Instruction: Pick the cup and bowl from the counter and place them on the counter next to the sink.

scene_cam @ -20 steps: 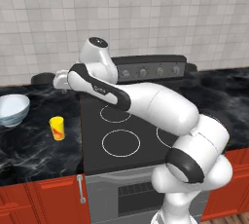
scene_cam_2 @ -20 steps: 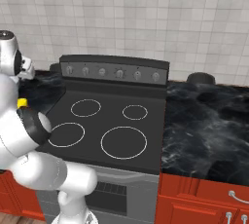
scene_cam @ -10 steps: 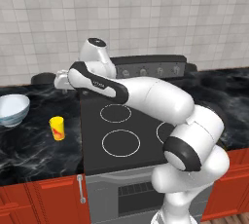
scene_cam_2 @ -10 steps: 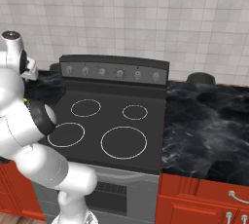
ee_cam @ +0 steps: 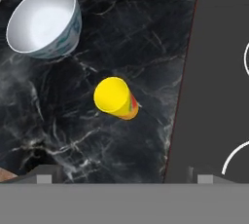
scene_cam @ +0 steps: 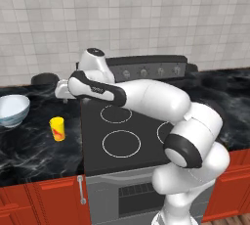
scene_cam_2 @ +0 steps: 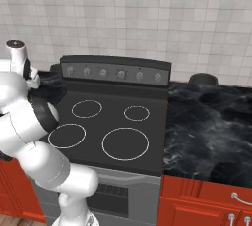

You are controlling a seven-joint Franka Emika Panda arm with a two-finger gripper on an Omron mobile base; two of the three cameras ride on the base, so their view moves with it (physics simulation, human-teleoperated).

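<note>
The yellow cup [scene_cam: 57, 128] stands upright on the black marble counter [scene_cam: 29, 150], left of the stove. In the hand view the cup [ee_cam: 115, 97] sits near the middle, its red-orange mark facing the stove. The wide white bowl [scene_cam: 12, 110] rests further left and back; it appears at the upper left as bowl [ee_cam: 44, 21]. My gripper [scene_cam: 60, 94] hovers above the counter [ee_cam: 121, 28], behind and above the cup and apart from it. It is open and holds nothing; my gripper [ee_cam: 124, 178] has its tips spread wide. The sink is out of view.
The matte black stovetop [scene_cam: 127, 131] with white rings lies right of the cup, its edge close by as stovetop [ee_cam: 214, 72]. A dark round pot [scene_cam: 44, 78] stands at the back wall. More marble counter [scene_cam_2: 211, 131] extends right of the stove.
The hand has shifted slightly right and has dipped a little over the counter. Cup and bowl have stayed put and the jaws remain wide.
</note>
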